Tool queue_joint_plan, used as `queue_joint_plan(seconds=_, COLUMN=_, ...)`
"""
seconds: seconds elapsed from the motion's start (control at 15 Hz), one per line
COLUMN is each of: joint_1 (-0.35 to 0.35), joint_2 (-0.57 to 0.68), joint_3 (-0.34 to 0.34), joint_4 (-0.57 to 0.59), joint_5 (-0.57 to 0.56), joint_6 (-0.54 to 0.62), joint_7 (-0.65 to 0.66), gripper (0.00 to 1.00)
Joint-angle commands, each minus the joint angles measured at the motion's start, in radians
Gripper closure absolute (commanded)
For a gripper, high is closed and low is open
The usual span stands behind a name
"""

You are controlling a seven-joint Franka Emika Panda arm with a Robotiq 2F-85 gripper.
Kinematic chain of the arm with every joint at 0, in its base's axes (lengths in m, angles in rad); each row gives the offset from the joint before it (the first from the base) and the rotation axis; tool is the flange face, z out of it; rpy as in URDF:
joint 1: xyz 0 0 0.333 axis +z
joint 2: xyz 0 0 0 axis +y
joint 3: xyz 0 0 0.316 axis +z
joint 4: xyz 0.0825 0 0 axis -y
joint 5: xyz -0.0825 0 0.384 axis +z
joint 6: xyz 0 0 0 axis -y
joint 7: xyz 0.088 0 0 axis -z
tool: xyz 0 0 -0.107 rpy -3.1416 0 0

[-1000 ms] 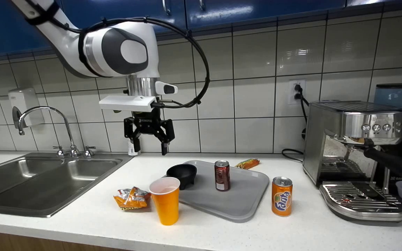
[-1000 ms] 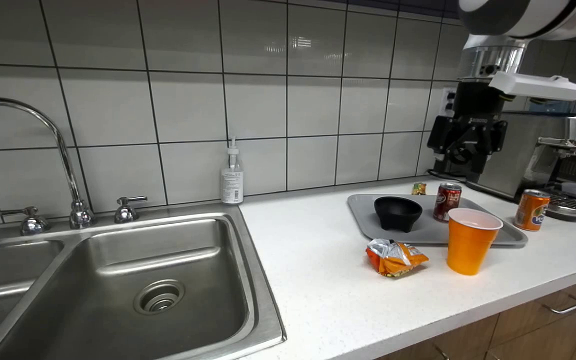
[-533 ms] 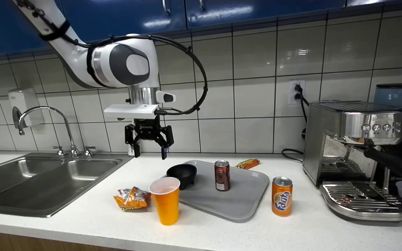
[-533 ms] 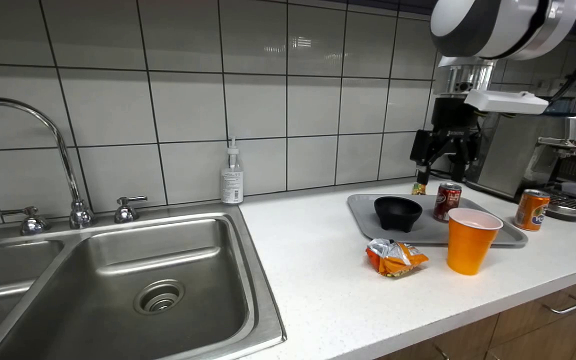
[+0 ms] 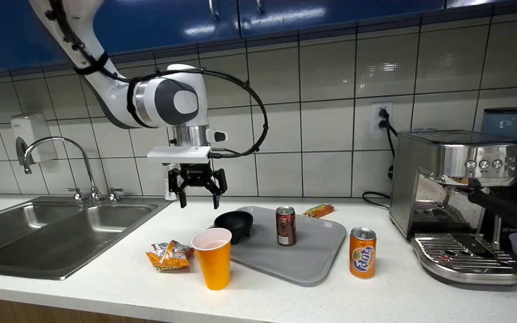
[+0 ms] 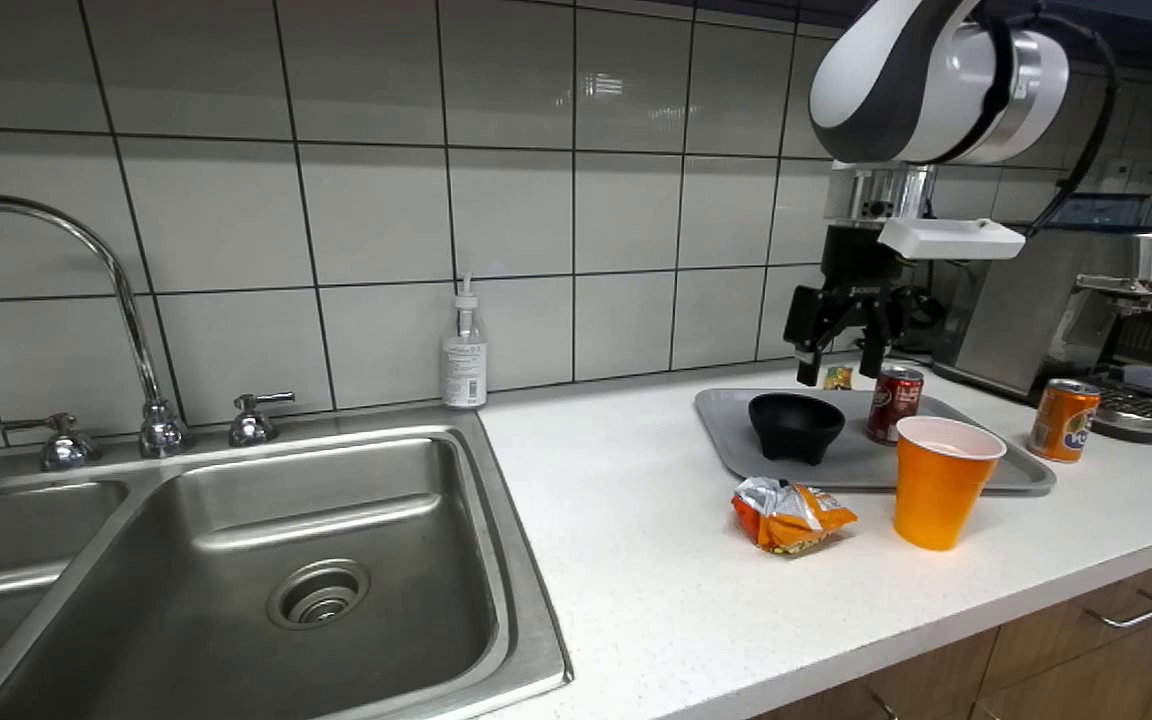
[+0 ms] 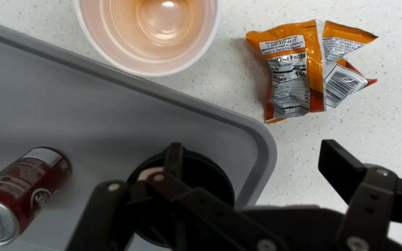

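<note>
My black gripper (image 5: pixel 200 202) is open and empty, pointing down above the counter behind the black bowl (image 5: pixel 234 224). It also shows in an exterior view (image 6: pixel 841 368) and in the wrist view (image 7: pixel 253 153). In the wrist view one finger overlaps the bowl (image 7: pixel 204 174) and the other is over bare counter. The bowl stands on a grey tray (image 5: pixel 281 262) beside a dark red can (image 5: pixel 285 226). An orange cup (image 5: pixel 213 264) stands at the tray's front edge. A crumpled orange snack bag (image 5: pixel 170 256) lies left of the cup; it also shows in the wrist view (image 7: pixel 291 76).
An orange Fanta can (image 5: pixel 362 255) stands right of the tray. A bright wrapper (image 5: pixel 319 211) lies behind the tray. A coffee machine (image 5: pixel 458 161) stands at the right. A steel sink (image 6: pixel 521 560) with a faucet and a soap bottle (image 6: pixel 464 360) are at the left.
The arm and gripper have come down; in an exterior view the gripper has also shifted slightly right, and in an exterior view clearly left. The gripper stays open. The objects have not moved.
</note>
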Motion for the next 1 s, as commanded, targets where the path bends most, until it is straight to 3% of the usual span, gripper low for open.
queue_joint_plan(seconds=0.0, joint_1=-0.019, joint_2=0.075, joint_3=0.024, joint_4=0.072, joint_5=-0.012, joint_6=0.012, joint_7=-0.033, gripper=0.00)
queue_joint_plan(seconds=0.93, joint_1=-0.033, joint_2=0.311, joint_3=0.042, joint_4=0.290, joint_5=-0.044, joint_6=0.033, joint_7=-0.025, gripper=0.00)
